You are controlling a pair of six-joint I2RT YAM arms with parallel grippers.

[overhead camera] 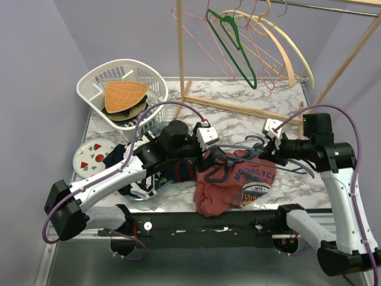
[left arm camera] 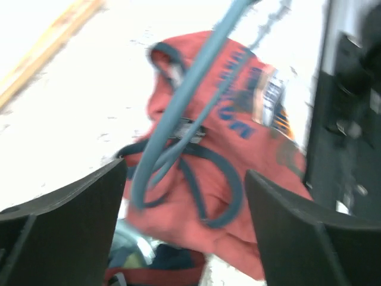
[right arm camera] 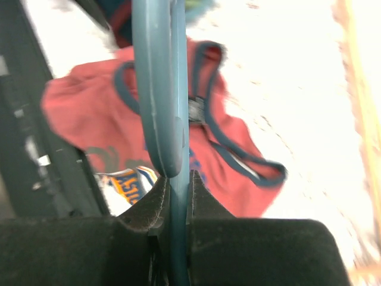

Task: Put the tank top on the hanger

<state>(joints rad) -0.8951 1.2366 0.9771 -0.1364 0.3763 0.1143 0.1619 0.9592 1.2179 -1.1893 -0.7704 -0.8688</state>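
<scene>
The tank top (overhead camera: 235, 185) lies crumpled on the marble worktop (overhead camera: 238, 119), low and right of centre in the overhead view. Its lettered chest faces up and its navy-trimmed straps are bunched toward the middle of the frame.

The right gripper (right arm camera: 175, 185) has its jaws closed tight on the hanger (right arm camera: 156, 89). In the right wrist view the plastic bar rises from between the fingers to the top edge of the frame, in front of the shirt.

The left gripper (left arm camera: 184, 173) has its jaws spread wide and holds nothing. One dark finger (left arm camera: 71, 220) fills the lower left of the left wrist view and the other the lower right. A curved part of the hanger runs down from the top of that frame between them, closer to the lower-left finger. It crosses the shirt's navy trim, and I cannot tell whether a strap is threaded over it.

At the upper left of the overhead view stands a white basket (overhead camera: 156, 89), with a patterned plate (overhead camera: 89, 159) below it. A striped garment (overhead camera: 143, 186) lies partly under the left arm. A wooden rack (overhead camera: 180, 53) at the top carries a green hanger (overhead camera: 237, 50) and cream hangers (overhead camera: 286, 50).
</scene>
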